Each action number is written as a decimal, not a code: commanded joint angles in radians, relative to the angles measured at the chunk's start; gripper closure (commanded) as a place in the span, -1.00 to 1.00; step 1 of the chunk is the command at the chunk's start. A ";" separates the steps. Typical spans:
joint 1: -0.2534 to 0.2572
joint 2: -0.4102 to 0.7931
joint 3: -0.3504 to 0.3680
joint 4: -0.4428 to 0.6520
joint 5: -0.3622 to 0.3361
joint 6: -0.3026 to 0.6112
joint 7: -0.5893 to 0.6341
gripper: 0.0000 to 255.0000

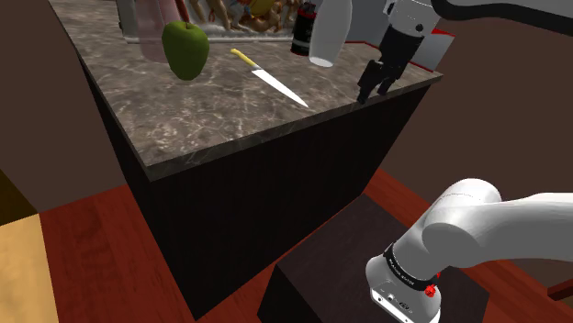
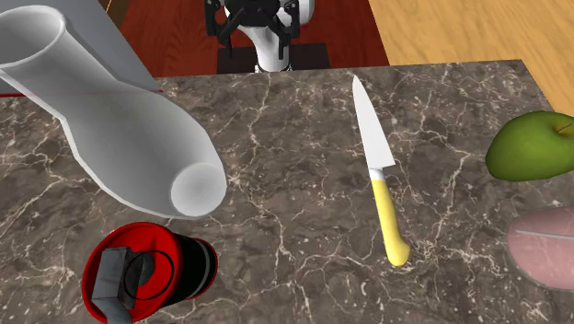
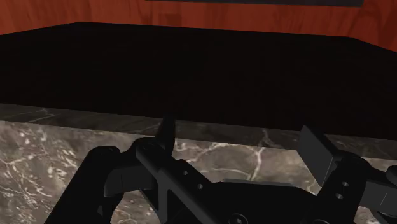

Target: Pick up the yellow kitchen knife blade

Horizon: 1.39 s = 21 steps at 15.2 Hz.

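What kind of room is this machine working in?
Probably a home kitchen: a marble-patterned counter holds a yellow-handled knife and a green apple, and below it lies a reddish wood floor.

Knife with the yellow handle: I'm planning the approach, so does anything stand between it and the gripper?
Nothing visible does. Bare marble counter lies between the open gripper at the counter's edge and the tip of the knife.
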 commanded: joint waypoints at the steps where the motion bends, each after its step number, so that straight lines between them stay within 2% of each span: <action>1: 0.000 0.000 0.000 0.000 0.000 0.000 0.000 -1.00; 12: 0.058 0.372 0.118 0.315 0.082 0.034 0.121 -1.00; 21: 0.098 0.703 0.201 0.686 0.086 -0.019 0.218 -1.00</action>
